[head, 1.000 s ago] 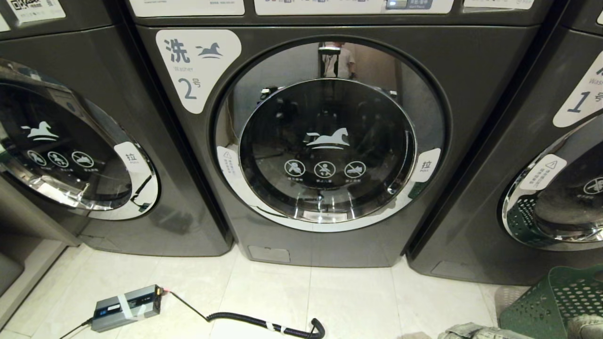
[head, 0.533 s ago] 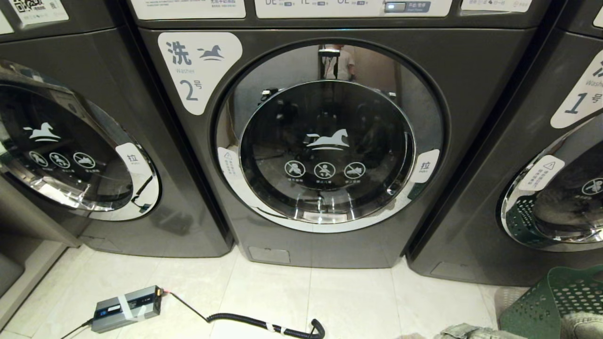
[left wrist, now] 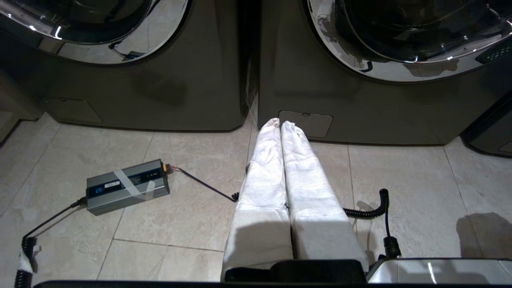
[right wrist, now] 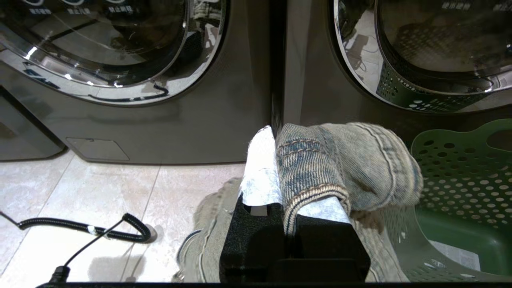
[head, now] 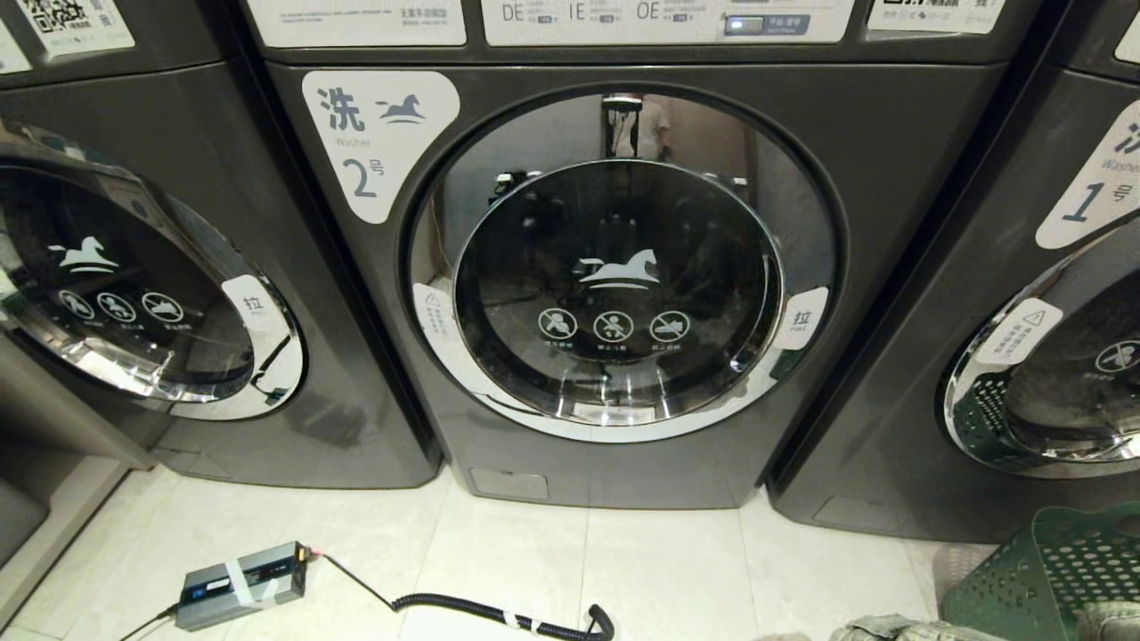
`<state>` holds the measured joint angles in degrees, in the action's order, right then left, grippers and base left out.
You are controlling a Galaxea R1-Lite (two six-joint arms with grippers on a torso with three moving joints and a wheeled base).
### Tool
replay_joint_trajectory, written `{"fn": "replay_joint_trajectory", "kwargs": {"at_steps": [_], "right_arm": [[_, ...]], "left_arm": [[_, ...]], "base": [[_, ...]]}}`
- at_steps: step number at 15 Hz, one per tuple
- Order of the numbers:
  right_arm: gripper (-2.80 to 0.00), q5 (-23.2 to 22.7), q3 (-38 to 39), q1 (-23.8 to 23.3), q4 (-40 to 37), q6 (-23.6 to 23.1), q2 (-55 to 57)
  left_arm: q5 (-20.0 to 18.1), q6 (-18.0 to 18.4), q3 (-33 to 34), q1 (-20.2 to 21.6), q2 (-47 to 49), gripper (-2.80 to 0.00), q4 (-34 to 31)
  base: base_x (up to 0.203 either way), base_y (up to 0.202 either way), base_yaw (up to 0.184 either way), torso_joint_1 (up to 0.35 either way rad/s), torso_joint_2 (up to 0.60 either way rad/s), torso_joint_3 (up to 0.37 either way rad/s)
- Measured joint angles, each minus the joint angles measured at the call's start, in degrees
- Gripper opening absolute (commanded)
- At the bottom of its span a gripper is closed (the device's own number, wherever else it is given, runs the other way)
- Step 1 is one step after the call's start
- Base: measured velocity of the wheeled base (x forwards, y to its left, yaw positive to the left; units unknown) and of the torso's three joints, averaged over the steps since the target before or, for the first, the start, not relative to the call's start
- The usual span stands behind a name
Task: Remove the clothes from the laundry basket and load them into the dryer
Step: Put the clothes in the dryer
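The dark grey front-loading middle machine [head: 623, 285] bears a white label [head: 378, 142] reading "洗 Washer 2号"; its round glass door [head: 619, 289] carries a "拉" tab [head: 802, 318]. The right machine's label [head: 1091, 200] shows "1号".

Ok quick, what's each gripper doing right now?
Left gripper: jaws shut, holding nothing.
Right gripper: jaws shut on the denim garment.

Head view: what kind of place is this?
Probably a self-service laundromat: a row of dark grey front-loading machines with numbered washer labels, white tiled floor and a green perforated plastic laundry basket.
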<state>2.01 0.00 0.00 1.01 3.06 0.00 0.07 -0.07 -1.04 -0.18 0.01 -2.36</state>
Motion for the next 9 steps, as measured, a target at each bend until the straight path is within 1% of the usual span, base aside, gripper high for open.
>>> {"fn": "replay_joint_trajectory", "kwargs": {"at_steps": [1,2,5,9], "right_arm": [[-2.80,0.00,-0.10,0.00,0.21,-0.06,0.00],[-2.80,0.00,0.01,0.00,-0.22,-0.09,0.00],[-2.80,-0.01,-0.05,0.00,0.08,-0.11,0.00],[-2.80,0.00,0.00,0.00,0.04,-0.09,0.00]], "left_arm": [[-0.01,0.00,-0.06,0.00,0.00,-2.80,0.15],[0.02,0.00,0.05,-0.02,-0.01,-2.80,-0.10],[0.00,0.00,-0.06,0.02,0.00,-2.80,0.01],[0.00,0.05,-0.01,0.02,-0.01,-2.80,-0.02]], "base": [[0.000,0.000,0.000,0.023,-0.09,-0.326],[0.000,0.000,0.000,0.059,-0.32,-0.359],[0.000,0.000,0.000,0.079,-0.56,-0.349],[0.000,0.000,0.000,0.123,-0.47,-0.331]]}}
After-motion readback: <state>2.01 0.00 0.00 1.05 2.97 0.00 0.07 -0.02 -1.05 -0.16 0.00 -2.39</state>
